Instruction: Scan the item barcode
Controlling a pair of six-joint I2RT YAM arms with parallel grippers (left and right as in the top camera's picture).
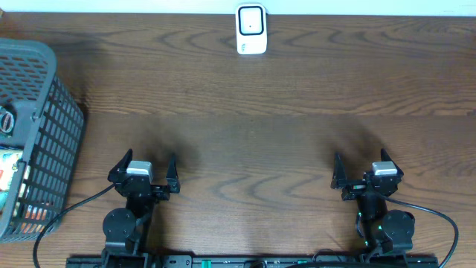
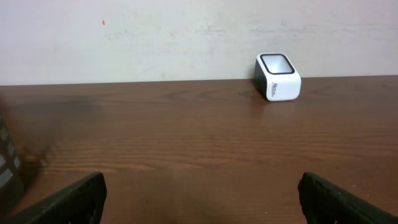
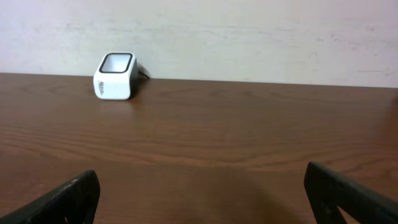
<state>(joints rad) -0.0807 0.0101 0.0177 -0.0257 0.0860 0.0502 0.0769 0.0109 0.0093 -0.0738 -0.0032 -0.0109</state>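
While resting with fingers (image 2: 68,202) spread wide and empty on left gripper (image 1: 147,167) and right gripper (image 1: 362,168), reach left into the basket (image 1: 52,126) for the item (image 1: 7,170) lying there, grip it barcode-out, then present it squarely to the scanner (image 1: 251,30) at the far edge of the desk (image 1: 260,119).

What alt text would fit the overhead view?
The black left gripper and right gripper hang open and empty over a dark wooden table. A small white box-shaped scanner stands at its far edge; a grey plastic mesh basket of items sits at left.
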